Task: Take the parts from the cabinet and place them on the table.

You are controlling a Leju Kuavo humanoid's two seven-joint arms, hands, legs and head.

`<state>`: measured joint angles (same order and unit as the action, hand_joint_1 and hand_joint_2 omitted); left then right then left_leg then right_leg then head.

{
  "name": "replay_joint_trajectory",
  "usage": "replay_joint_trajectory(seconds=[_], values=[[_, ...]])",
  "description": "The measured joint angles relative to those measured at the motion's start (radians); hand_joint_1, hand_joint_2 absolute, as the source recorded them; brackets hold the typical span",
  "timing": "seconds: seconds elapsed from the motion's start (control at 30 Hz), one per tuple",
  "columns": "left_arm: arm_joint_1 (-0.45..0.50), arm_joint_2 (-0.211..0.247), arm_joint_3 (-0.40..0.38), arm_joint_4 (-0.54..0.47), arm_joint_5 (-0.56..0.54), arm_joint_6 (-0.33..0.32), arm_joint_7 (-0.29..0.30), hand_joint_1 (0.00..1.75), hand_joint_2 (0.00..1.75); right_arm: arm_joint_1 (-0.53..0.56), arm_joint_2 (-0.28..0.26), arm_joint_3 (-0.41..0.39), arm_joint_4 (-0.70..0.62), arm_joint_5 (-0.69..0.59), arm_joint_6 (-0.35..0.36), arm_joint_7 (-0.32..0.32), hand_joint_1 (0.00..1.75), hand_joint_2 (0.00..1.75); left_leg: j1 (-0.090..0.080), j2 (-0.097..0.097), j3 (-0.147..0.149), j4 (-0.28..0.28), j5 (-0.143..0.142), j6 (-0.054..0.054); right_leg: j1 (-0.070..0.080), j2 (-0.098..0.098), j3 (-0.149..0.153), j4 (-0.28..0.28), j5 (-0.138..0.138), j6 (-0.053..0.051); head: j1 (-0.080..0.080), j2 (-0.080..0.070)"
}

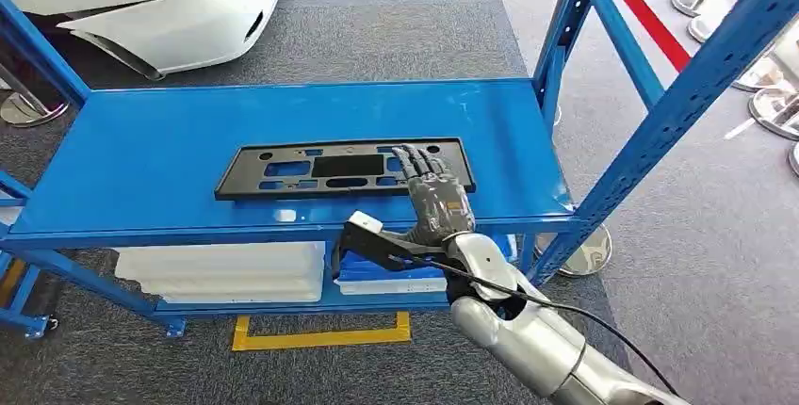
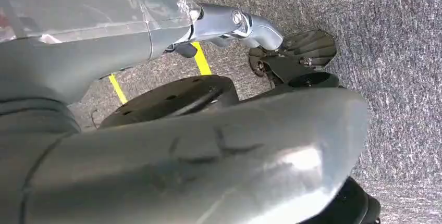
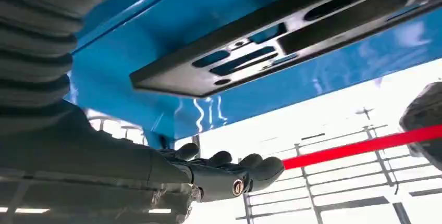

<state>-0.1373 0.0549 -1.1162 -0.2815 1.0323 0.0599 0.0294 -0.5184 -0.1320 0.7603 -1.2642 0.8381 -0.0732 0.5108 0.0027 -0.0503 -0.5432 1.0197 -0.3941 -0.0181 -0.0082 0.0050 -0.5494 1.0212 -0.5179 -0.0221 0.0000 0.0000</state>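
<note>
No brand or writing can be read anywhere here. One black plastic part (image 1: 344, 169), a long flat plate with slotted cutouts, lies on the blue shelf (image 1: 170, 155) of the rack. My right hand (image 1: 435, 196) reaches over the shelf's front edge, fingers stretched out flat and a little apart over the plate's right end; I cannot tell whether they touch it. On the shelf below sit a white bin and a blue one, side by side. A blue upright (image 1: 660, 132) rises just right of my arm. A white car body (image 1: 151, 0) stands beyond the rack on grey carpet (image 1: 405, 38).
</note>
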Motion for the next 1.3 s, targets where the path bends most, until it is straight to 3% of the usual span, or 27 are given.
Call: replay_joint_trajectory(seconds=[0.23, 0.4, 0.6, 0.73, 1.07, 1.3], values=[[0.013, 0.02, 0.0, 0.0, -0.007, -0.015, -0.007, 0.0, 0.0, -0.001, -0.056, -0.007, 0.0, 0.042, 0.048, 0.026, 0.0, 1.75, 0.0, 0.0, 0.0, 0.0, 0.0, 0.0, 0.0, 0.0, 0.0, 0.0, 0.0, 0.0, 0.0, 0.0], [0.012, 0.026, -0.005, 0.0, -0.01, -0.022, -0.006, 0.0, 0.0, -0.024, -0.072, 0.001, 0.039, 0.021, 0.109, -0.04, 0.0, 1.75, 0.0, 0.0, -0.001, 0.0, 0.0, 0.0, 0.0, 0.0, 0.0, 0.0, 0.0, 0.0, 0.0, 0.0], [0.009, 0.03, -0.011, 0.0, -0.022, -0.031, -0.006, 0.0, 0.0, -0.063, -0.074, 0.026, 0.121, 0.025, 0.097, -0.104, 0.0, 1.75, 0.0, 0.0, -0.001, 0.0, 0.0, 0.0, 0.0, 0.0, 0.0, 0.0, 0.0, 0.0, 0.0, 0.0], [0.005, 0.032, -0.016, 0.0, -0.03, -0.033, -0.006, 0.0, 0.0, -0.111, -0.073, 0.047, 0.21, 0.022, 0.046, -0.14, 0.0, 1.75, 0.0, 0.0, -0.001, 0.0, 0.0, 0.0, 0.0, 0.0, 0.0, 0.0, 0.0, 0.0, 0.0, 0.0], [0.001, 0.035, -0.017, 0.0, -0.041, -0.033, 0.007, 0.0, 0.0, -0.185, -0.074, 0.064, 0.371, 0.016, 0.008, -0.151, 0.0, 1.75, 0.0, 0.0, -0.001, 0.0, 0.0, 0.0, 0.0, 0.0, 0.0, 0.0, 0.0, 0.0, 0.0, 0.0], [-0.002, 0.036, -0.017, 0.0, -0.051, -0.041, 0.01, 0.0, 0.0, -0.217, -0.077, 0.066, 0.474, -0.072, -0.001, -0.201, 0.0, 1.75, 0.0, 0.0, -0.001, 0.001, 0.0, 0.0, 0.0, 0.0, 0.0, 0.0, 0.0, 0.0, 0.0, 0.0]])
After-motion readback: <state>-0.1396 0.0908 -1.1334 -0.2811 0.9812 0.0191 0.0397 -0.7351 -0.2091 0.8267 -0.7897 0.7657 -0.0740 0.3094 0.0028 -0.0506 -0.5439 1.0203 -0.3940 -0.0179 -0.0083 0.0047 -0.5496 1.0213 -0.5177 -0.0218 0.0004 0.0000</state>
